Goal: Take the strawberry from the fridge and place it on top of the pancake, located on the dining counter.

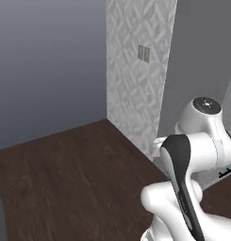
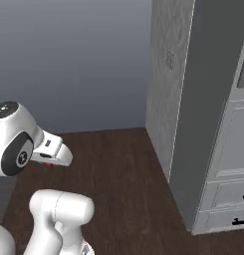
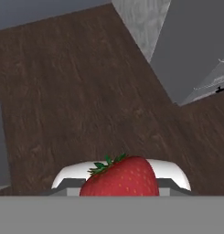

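Gripper pinches the strawberry above dark wood floor; no writing is legible.

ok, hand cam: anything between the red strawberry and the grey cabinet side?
Nothing. In the hand view only bare dark wood floor separates the claw-held red strawberry from the flat grey cabinet side.

One strawberry. One patterned wall panel with one switch plate. One pale cabinet with two black handles.
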Available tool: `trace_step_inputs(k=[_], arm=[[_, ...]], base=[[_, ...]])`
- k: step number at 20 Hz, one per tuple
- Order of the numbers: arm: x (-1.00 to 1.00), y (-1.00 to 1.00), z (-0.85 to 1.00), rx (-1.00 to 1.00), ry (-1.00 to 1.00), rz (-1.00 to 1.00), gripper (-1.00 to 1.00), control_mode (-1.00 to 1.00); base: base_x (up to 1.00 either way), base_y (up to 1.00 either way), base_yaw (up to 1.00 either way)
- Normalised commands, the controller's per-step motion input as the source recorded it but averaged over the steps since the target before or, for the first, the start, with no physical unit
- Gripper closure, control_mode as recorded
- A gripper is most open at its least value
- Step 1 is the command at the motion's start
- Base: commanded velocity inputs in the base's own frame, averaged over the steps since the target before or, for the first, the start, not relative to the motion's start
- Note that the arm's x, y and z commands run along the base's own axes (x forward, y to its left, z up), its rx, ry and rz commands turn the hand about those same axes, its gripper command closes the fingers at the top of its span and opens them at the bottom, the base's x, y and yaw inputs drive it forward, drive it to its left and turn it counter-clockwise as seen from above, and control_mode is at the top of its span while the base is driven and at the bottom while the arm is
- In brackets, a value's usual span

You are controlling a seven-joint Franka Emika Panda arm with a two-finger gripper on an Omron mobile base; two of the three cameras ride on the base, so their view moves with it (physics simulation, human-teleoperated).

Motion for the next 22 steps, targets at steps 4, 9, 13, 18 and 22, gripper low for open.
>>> trace_step_inputs(k=[4,9,13,18,22], arm=[[0.0,0.0,0.0,0.0,0.0,0.0,1.0,1.0],[0.0,0.0,0.0,0.0,0.0,0.0,1.0,1.0],[0.0,0.0,0.0,0.0,0.0,0.0,1.0,1.0],[0.0,0.0,0.0,0.0,0.0,0.0,1.0,1.0],[0.0,0.0,0.0,0.0,0.0,0.0,1.0,1.0]], base=[[1.0,0.31,0.32],[1.0,0.67,0.35],[1.0,0.75,0.37],[1.0,0.45,0.35],[1.0,0.0,0.28]])
